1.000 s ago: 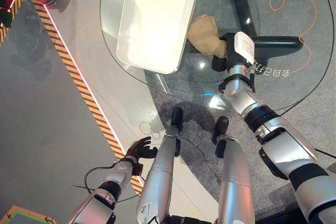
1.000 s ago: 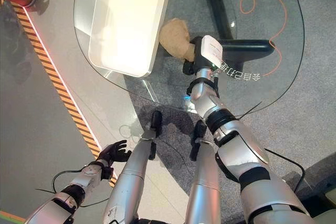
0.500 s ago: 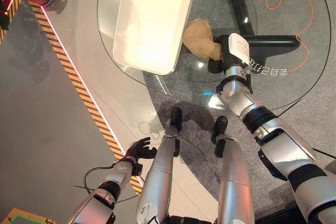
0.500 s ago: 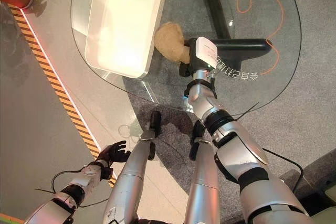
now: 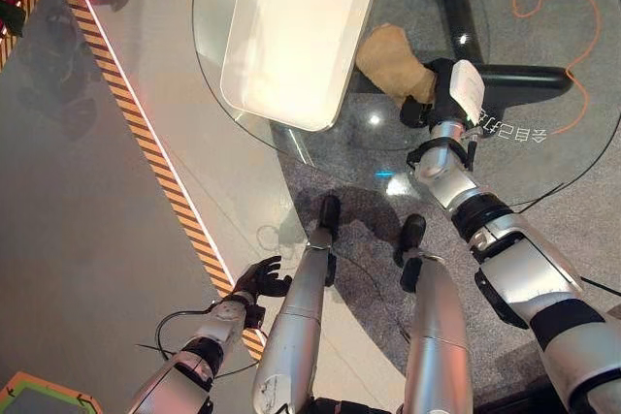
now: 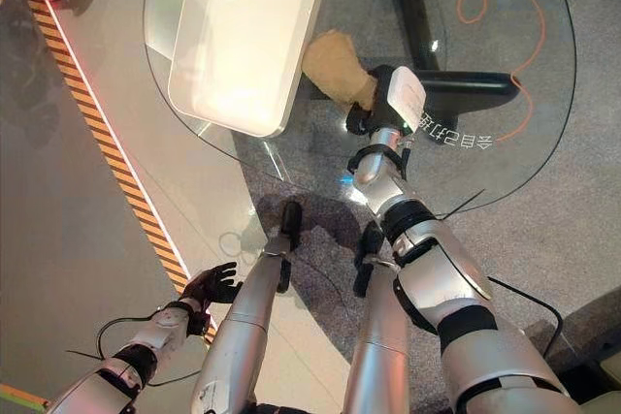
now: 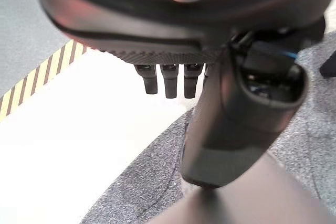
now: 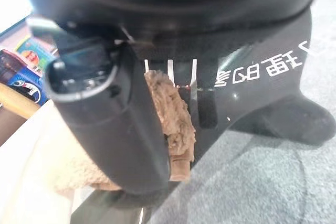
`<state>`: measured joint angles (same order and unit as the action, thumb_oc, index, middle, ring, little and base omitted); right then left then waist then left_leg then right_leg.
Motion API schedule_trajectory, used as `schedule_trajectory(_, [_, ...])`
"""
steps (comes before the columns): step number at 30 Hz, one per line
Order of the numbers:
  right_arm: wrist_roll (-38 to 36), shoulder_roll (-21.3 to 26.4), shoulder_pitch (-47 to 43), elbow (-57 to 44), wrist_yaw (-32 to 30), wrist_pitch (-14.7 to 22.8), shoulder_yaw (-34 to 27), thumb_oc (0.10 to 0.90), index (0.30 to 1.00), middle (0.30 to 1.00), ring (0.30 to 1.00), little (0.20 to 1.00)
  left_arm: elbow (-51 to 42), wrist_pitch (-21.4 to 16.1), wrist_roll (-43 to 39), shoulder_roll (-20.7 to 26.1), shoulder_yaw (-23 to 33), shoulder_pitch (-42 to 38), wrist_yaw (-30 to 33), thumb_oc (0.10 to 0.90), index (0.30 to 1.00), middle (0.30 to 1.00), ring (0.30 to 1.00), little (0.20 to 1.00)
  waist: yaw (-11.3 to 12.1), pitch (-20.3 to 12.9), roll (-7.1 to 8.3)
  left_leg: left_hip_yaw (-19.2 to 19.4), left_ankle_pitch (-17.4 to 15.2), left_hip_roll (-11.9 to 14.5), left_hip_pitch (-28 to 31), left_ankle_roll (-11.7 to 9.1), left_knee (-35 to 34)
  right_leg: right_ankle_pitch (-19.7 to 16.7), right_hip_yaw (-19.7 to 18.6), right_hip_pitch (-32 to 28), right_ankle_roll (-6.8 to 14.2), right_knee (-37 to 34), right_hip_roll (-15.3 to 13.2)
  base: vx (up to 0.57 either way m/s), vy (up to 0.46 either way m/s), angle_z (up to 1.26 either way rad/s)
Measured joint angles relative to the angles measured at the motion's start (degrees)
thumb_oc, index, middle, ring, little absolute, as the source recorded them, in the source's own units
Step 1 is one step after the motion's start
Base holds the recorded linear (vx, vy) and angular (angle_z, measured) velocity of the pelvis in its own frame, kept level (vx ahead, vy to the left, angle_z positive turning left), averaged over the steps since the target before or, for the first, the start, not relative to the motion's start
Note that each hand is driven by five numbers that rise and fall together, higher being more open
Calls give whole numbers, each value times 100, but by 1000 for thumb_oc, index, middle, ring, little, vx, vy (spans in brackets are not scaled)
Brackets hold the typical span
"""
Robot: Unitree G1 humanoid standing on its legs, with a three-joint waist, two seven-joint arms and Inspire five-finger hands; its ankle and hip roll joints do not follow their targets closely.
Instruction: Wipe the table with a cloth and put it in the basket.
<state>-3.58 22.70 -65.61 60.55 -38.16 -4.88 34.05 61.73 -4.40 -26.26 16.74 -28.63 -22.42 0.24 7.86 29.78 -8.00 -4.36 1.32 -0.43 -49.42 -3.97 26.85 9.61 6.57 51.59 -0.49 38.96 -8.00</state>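
Right hand curled round tan cloth, held just over glass desk beside white basket, upper centre. Left hand relaxed, idle, lower left.

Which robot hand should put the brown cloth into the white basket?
The right hand. It already grips the cloth over the glass table, right beside the basket. The left hand hangs low over the floor.
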Motion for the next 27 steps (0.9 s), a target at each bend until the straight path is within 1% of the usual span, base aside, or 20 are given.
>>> schedule_trajectory(4, [-180, 76, -133, 215, -80, 84, -331, 100, 300, 300, 300, 200, -14, 17, -7, 2, -3, 31, -98, 800, 900, 900, 900, 900, 6, 1, 1, 8, 2, -43, -68, 24, 26, -31, -46, 45, 49, -13, -20, 2, -2, 1])
schedule_trajectory(8, [-390, 328, -182, 326, -102, 173, -463, 100, 300, 300, 300, 200, -101, 30, -43, 10, 1, 34, -103, 800, 900, 900, 900, 900, 10, 11, 17, 31, 23, -102, -95, 77, 24, -52, -71, 66, 87, -27, -46, 3, -3, 2])
schedule_trajectory(10, [-483, 454, -188, 363, -171, 176, -614, 100, 300, 300, 300, 200, -118, 30, -63, 16, 0, 33, -103, 800, 900, 900, 900, 900, 3, 28, 43, 54, 34, -123, -107, 110, 25, -64, -86, 69, 111, -48, -64, 0, 0, 0])
schedule_trajectory(12, [-569, 526, -222, 470, -202, 258, -630, 100, 300, 300, 300, 200, -119, 26, -99, 41, 4, 28, -115, 800, 900, 900, 900, 900, -7, 45, 70, 56, 36, -127, -115, 127, 26, -72, -91, 68, 124, -70, -65, 0, 0, 0])
schedule_trajectory(16, [-681, 704, -250, 518, -308, 286, -726, 100, 300, 300, 300, 200, -137, 31, -103, 78, 3, 29, -118, 800, 900, 900, 900, 900, -18, 84, 133, 60, 24, -132, -155, 157, 44, -117, -90, 73, 123, -121, -65, 0, 0, 0])
schedule_trajectory(18, [-796, 741, -249, 566, -460, 260, -1035, 100, 300, 300, 300, 200, -229, 61, -103, 145, 2, 29, -120, 800, 900, 900, 900, 900, -25, 115, 184, 63, 16, -143, -169, 172, 51, -147, -93, 72, 160, -140, -70, 0, 0, 0])
schedule_trajectory(22, [-943, 996, -253, 753, -597, 150, -1087, 100, 300, 300, 300, 200, -250, 61, -105, 191, 5, 29, -130, 800, 900, 900, 900, 900, -42, 123, 200, 79, -9, -147, -170, 218, 64, -192, -102, 25, 201, -228, -65, -5, -7, -3])
schedule_trajectory(23, [-943, 996, -253, 753, -597, 150, -1087, 100, 300, 300, 300, 200, -250, 61, -105, 191, 5, 29, -130, 800, 900, 900, 900, 900, -42, 123, 200, 79, -9, -147, -170, 218, 64, -192, -102, 25, 201, -228, -65, 0, 0, 0])
schedule_trajectory(27, [-1122, 1299, -244, 1080, -753, -41, -1364, 100, 300, 300, 300, 200, -236, 61, -106, 223, 7, 30, -134, 800, 900, 900, 900, 900, -132, 126, 206, 87, -34, -155, -170, 257, 113, -221, -103, -34, 237, -294, -67, 0, 0, 0])
